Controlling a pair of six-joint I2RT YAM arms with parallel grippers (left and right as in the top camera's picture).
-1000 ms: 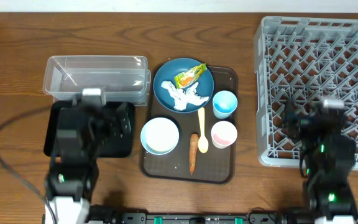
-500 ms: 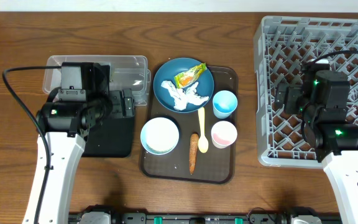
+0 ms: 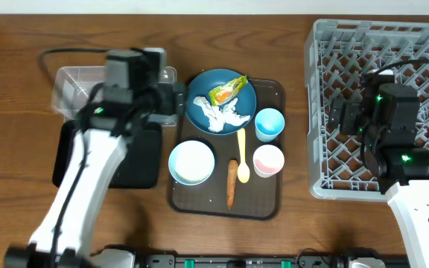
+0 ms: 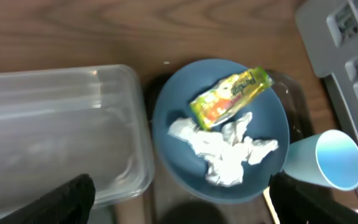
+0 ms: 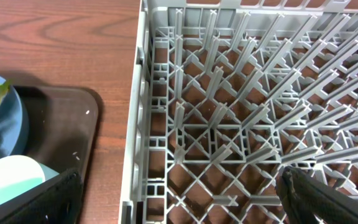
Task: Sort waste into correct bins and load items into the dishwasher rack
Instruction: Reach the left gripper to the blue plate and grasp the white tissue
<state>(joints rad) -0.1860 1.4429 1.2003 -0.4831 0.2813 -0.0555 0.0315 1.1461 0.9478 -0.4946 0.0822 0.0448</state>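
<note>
A dark blue plate (image 3: pixel 199 100) on the brown serving tray holds a green-orange wrapper (image 3: pixel 227 91) and a crumpled white tissue (image 3: pixel 220 116). All three show in the left wrist view: plate (image 4: pixel 179 106), wrapper (image 4: pixel 230 97), tissue (image 4: pixel 225 149). A light blue cup (image 3: pixel 269 123), pink cup (image 3: pixel 268 159), white bowl (image 3: pixel 192 162), yellow spoon (image 3: pixel 241 152) and carrot (image 3: pixel 232 184) also lie on that tray. My left gripper (image 3: pixel 173 101) is open and empty, above the gap between the clear tub (image 3: pixel 73 88) and the plate. My right gripper (image 3: pixel 341 119) is open and empty over the grey rack's (image 3: pixel 393 52) left part.
The brown serving tray (image 3: pixel 274 202) sits mid-table, with a few white rice grains (image 5: pixel 87 112) on it. The black tray (image 3: pixel 136 170) lies in front of the clear tub, partly under my left arm. The rack fills the right side.
My left arm has swung from over the black tray up and right, to the tub's right end beside the plate. The right arm moved forward over the rack, then held still.
</note>
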